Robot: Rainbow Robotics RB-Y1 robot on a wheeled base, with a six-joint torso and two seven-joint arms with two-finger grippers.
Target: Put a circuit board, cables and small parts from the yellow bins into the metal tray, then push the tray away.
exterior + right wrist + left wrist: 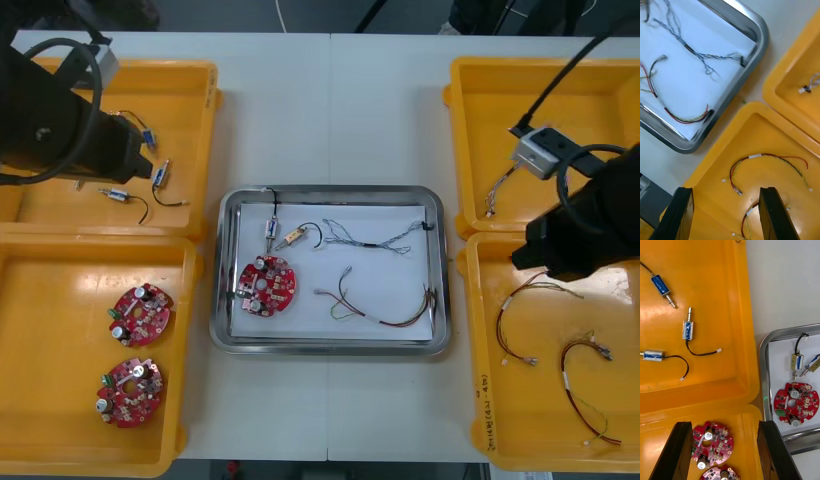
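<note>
While both arms hang off to the sides, the tray (330, 189) sits mid-counter (330, 100), already loaded. Inside the tray: one board (267, 285) at its left side, two small parts (271, 230) just beyond the board, a blue-white cable (375, 237) across the far right part, and a red-yellow cable (380, 305) at the near right.

My left pincer (723, 425) is left of the tray, over the far left bin. Its fingers are wide apart, nothing gripped. Under it lie loose parts; spare boards (140, 313) lie in the near bin.

My right pincer (725, 191) is right of the tray, above the near right bin (530, 440). It is spread wide too, holding nothing. That bin holds spare cables (525, 330), clear of the fingers.
</note>
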